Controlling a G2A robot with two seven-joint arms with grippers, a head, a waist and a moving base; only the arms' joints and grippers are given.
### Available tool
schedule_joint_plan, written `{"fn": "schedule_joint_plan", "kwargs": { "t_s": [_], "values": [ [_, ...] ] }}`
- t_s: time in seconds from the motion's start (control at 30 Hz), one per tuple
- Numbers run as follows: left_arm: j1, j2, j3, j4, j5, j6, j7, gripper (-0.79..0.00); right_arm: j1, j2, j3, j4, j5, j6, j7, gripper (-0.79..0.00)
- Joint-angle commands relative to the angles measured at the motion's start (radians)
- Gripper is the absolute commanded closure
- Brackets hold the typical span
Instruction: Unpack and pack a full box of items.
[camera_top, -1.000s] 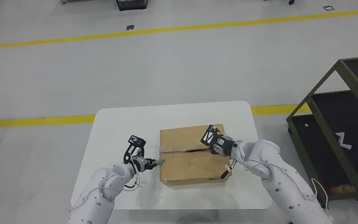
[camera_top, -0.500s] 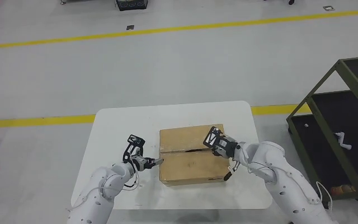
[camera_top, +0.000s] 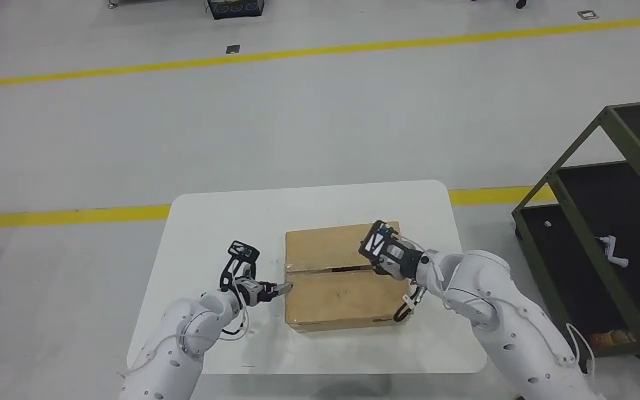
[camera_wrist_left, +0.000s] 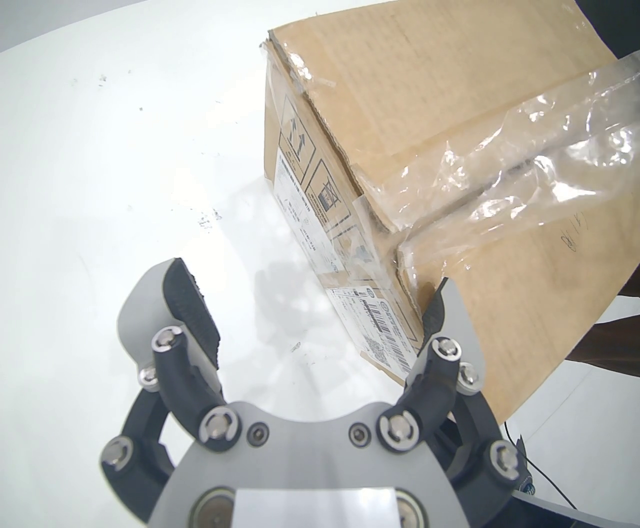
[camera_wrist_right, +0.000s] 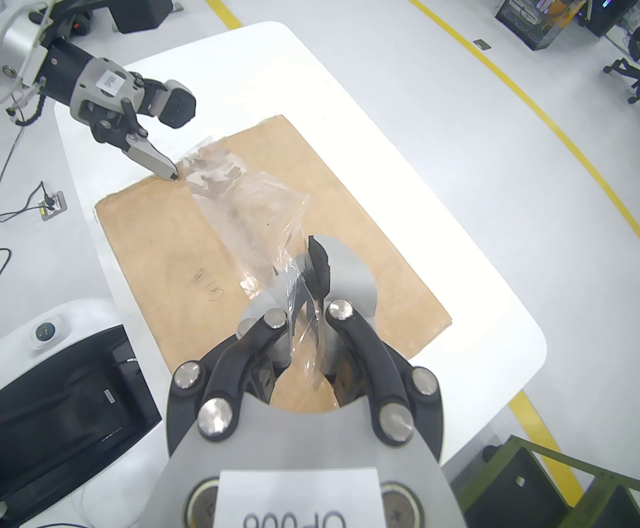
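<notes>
Stretching the left arm in low from the table's near left corner, holding the left gripper (camera_wrist_left: 310, 280) at the left end of the cardboard box (camera_top: 340, 280), fingers spread wide apart, one fingertip resting at the top edge beside the seam. Bending the right arm at the elbow over the box's right half, pinching the right gripper (camera_wrist_right: 300, 270) tight on a crumpled strip of clear tape (camera_wrist_right: 250, 210), holding it raised above the lid. Keeping the box closed, sitting mid-way across the white table (camera_top: 210, 230).
</notes>
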Motion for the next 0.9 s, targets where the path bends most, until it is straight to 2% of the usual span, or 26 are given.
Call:
{"fn": "schedule_joint_plan", "kwargs": {
  "t_s": [0.0, 0.43, 0.87],
  "values": [
    [0.000, 0.001, 0.001, 0.000, -0.001, 0.001, 0.001, -0.785, 0.016, -0.004, -0.010, 0.002, 0.015, 0.005, -0.004, 0.000],
    [-0.007, 0.005, 0.010, 0.008, -0.011, 0.008, 0.009, -0.785, 0.043, -0.010, -0.019, 0.002, 0.066, 0.009, 0.001, 0.000],
    [-0.014, 0.011, 0.012, 0.012, -0.018, 0.001, 0.008, -0.785, -0.042, 0.014, 0.028, 0.021, -0.120, -0.006, 0.068, 0.000]
  ]
}}
